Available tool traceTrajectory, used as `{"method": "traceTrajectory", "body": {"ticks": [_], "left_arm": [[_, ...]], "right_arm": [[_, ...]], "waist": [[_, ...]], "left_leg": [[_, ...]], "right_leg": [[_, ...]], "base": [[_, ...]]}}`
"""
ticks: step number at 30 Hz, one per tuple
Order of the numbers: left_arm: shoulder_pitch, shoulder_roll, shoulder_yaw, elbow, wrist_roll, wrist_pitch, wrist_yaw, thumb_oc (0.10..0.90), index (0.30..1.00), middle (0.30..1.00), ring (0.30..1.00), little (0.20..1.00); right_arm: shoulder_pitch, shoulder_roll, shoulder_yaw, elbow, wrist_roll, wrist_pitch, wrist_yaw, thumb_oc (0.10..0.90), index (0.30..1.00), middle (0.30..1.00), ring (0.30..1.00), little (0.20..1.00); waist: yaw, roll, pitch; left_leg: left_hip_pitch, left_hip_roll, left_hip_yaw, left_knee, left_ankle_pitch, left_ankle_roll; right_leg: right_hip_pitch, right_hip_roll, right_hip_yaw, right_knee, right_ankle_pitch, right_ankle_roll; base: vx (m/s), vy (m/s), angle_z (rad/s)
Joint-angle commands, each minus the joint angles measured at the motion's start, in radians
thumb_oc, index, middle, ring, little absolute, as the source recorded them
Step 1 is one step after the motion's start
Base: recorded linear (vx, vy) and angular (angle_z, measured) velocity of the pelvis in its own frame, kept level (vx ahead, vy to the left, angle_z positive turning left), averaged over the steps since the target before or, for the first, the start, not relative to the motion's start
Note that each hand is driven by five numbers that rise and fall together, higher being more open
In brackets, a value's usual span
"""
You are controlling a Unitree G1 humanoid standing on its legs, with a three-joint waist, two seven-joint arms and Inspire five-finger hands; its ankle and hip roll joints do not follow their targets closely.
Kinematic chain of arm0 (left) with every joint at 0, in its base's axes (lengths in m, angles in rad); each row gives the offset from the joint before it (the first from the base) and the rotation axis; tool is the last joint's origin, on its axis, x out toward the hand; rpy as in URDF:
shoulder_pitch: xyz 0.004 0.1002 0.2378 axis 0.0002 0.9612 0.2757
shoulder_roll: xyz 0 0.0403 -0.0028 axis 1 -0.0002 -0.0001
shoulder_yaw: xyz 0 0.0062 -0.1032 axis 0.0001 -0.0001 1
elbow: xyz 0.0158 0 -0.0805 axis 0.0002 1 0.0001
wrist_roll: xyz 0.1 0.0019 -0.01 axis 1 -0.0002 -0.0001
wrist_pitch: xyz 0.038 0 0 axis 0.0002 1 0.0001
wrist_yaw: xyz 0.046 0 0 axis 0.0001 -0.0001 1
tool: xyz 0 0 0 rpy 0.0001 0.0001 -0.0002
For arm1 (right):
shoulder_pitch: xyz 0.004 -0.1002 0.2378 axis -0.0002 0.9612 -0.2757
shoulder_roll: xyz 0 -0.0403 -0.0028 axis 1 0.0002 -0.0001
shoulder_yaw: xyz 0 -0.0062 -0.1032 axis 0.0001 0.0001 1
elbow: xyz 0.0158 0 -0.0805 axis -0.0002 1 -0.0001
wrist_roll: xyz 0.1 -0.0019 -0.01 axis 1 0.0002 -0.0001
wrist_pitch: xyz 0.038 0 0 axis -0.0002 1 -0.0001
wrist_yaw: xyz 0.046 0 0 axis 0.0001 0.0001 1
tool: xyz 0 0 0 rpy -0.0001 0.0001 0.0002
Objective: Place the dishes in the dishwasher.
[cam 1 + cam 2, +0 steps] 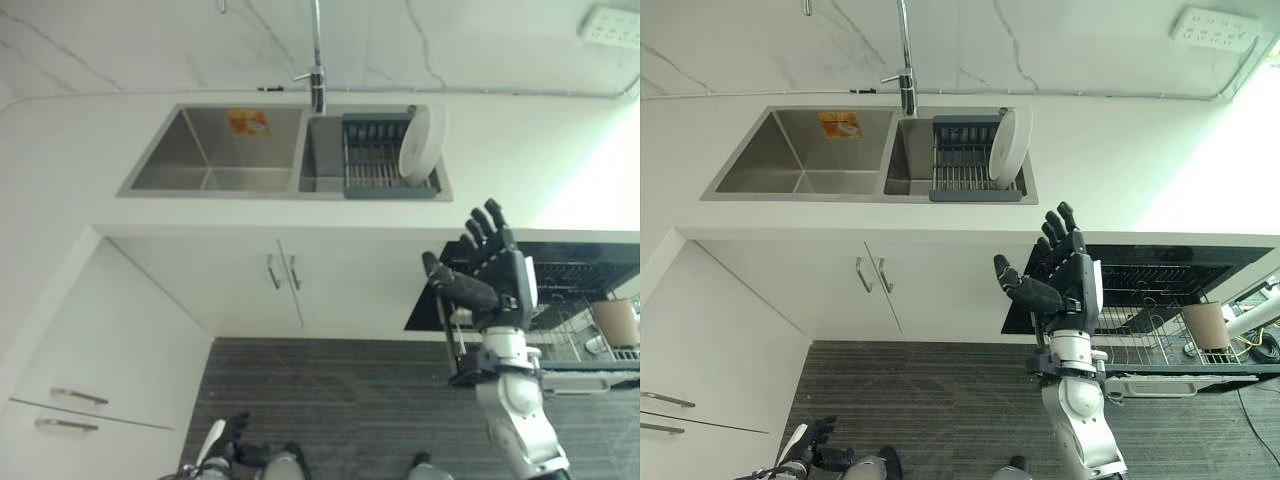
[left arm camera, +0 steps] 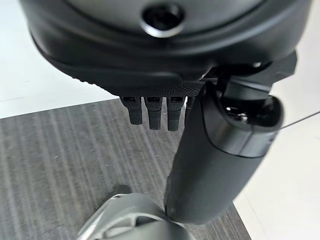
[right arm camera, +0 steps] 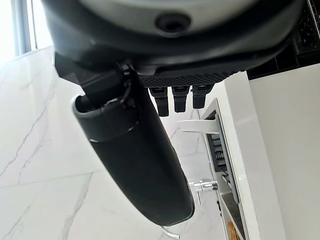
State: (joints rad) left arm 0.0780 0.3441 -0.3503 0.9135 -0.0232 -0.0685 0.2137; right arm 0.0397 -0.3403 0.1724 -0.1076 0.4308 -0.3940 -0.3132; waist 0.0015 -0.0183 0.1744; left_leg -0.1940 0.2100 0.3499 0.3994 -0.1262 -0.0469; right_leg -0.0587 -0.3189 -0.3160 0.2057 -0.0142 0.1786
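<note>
Right robot hand spread, empty — plate racked in sink.

A faucet rises behind the steel sink; socket strip on wall.

R arm: silver-grey, rounded segments, w/ a ribbed metal wrist collar just below the hand. R hand: dark, matte, w/ a white strip along its outer edge. L hand: black glossy shell, round recessed screw in the casing, thick smooth thumb beside short fingers.
</note>
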Motion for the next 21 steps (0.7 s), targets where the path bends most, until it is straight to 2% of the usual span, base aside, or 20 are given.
{"method": "traceTrajectory", "body": {"ticks": [1,5,7,9,10,11,12,13,17,21], "left_arm": [[0.017,-0.051,-0.031,0.002,0.037,-0.042,0.028,0.8,0.9,0.9,0.9,0.9],[0.014,-0.068,-0.036,0.061,0.05,-0.031,0.028,0.8,0.9,0.9,0.9,0.9],[0.002,-0.083,-0.032,0.128,0.023,-0.023,0.025,0.8,0.9,0.9,0.9,0.9],[-0.013,-0.094,-0.018,0.185,-0.012,-0.014,0.037,0.8,0.9,0.9,0.9,0.9],[-0.012,-0.097,-0.005,0.21,-0.066,-0.009,0.051,0.8,0.9,0.9,0.9,0.9],[-0.012,-0.097,-0.002,0.215,-0.081,-0.009,0.054,0.8,0.9,0.9,0.9,0.9],[-0.014,-0.098,0.028,0.233,-0.101,-0.006,0.054,0.8,0.9,0.9,0.9,0.9],[-0.022,-0.093,0.049,0.252,-0.113,-0.005,0.046,0.8,0.9,0.9,0.9,0.9],[-0.027,-0.094,0.11,0.283,-0.249,0.031,0.017,0.8,0.9,0.9,0.9,0.9],[-0.009,-0.118,0.185,0.319,-0.294,0.033,-0.013,0.8,0.9,0.9,0.9,0.9]], "right_arm": [[-0.102,-0.049,-0.059,-0.122,-0.106,-0.166,-0.055,0.8,0.9,0.9,0.9,0.9],[-0.133,-0.067,-0.078,-0.137,-0.11,-0.17,-0.099,0.8,0.9,0.9,0.9,0.9],[-0.158,-0.073,-0.085,-0.132,-0.089,-0.173,-0.114,0.8,0.9,0.9,0.9,0.9],[-0.18,-0.069,-0.083,-0.13,-0.066,-0.173,-0.117,0.8,0.9,0.9,0.9,0.9],[-0.199,-0.056,-0.07,-0.119,-0.048,-0.171,-0.101,0.8,0.9,0.9,0.9,0.9],[-0.203,-0.054,-0.068,-0.116,-0.045,-0.172,-0.097,0.8,0.9,0.9,0.9,0.9],[-0.211,-0.05,-0.06,-0.112,-0.04,-0.172,-0.078,0.8,0.9,0.9,0.9,0.9],[-0.217,-0.046,-0.053,-0.112,-0.038,-0.168,-0.066,0.8,0.9,0.9,0.9,0.9],[-0.232,-0.044,-0.04,-0.093,-0.03,-0.168,-0.057,0.8,0.9,0.9,0.9,0.9],[-0.27,-0.051,-0.034,-0.082,-0.024,-0.139,-0.047,0.8,0.9,0.9,0.9,0.9]], "waist": [[0.019,0.049,-0.016],[0.038,0.04,-0.019],[0.05,0.04,-0.023],[0.056,0.041,-0.021],[0.055,0.037,-0.018],[0.055,0.036,-0.015],[0.049,0.027,-0.014],[0.043,0.02,-0.011],[0.04,0.016,-0.023],[0.053,0.004,-0.029]], "left_leg": [[0.095,-0.035,-0.032,-0.099,-0.051,0.019],[0.098,-0.05,-0.034,-0.099,-0.064,0.034],[0.102,-0.061,-0.036,-0.099,-0.075,0.052],[0.109,-0.081,-0.04,-0.099,-0.097,0.077],[0.121,-0.083,-0.031,-0.099,-0.101,0.072],[0.129,-0.082,-0.027,-0.099,-0.104,0.068],[0.151,-0.078,-0.021,-0.099,-0.122,0.048],[0.152,-0.071,-0.003,-0.099,-0.109,0.045],[0.161,-0.045,0.003,-0.099,-0.083,0.018],[0.179,-0.027,-0.004,-0.099,-0.063,-0.005]], "right_leg": [[-0.01,0.057,-0.02,0.094,-0.128,0.003],[0.004,0.049,-0.029,0.094,-0.105,0.006],[0.031,0.063,-0.05,0.094,-0.085,0.0],[-0.01,0.063,-0.057,0.195,-0.055,-0.003],[-0.038,0.044,-0.074,0.168,-0.008,-0.007],[-0.032,0.042,-0.078,0.15,-0.004,-0.005],[-0.042,0.019,-0.077,0.094,0.009,0.009],[-0.064,0.004,-0.08,0.094,0.024,0.003],[-0.069,0.032,-0.057,0.094,-0.057,-0.008],[-0.044,0.063,-0.057,0.094,-0.11,-0.042]], "base": [[0.05,0.047,-0.17],[0.07,0.048,-0.19],[0.11,0.057,-0.53],[0.14,-0.051,-1.09],[0.15,-0.167,-0.79],[0.23,-0.318,-0.49],[0.13,-0.303,-0.45],[0.16,-0.381,-0.28],[0.14,-0.3,-0.05],[0.19,-0.294,-0.01]]}}
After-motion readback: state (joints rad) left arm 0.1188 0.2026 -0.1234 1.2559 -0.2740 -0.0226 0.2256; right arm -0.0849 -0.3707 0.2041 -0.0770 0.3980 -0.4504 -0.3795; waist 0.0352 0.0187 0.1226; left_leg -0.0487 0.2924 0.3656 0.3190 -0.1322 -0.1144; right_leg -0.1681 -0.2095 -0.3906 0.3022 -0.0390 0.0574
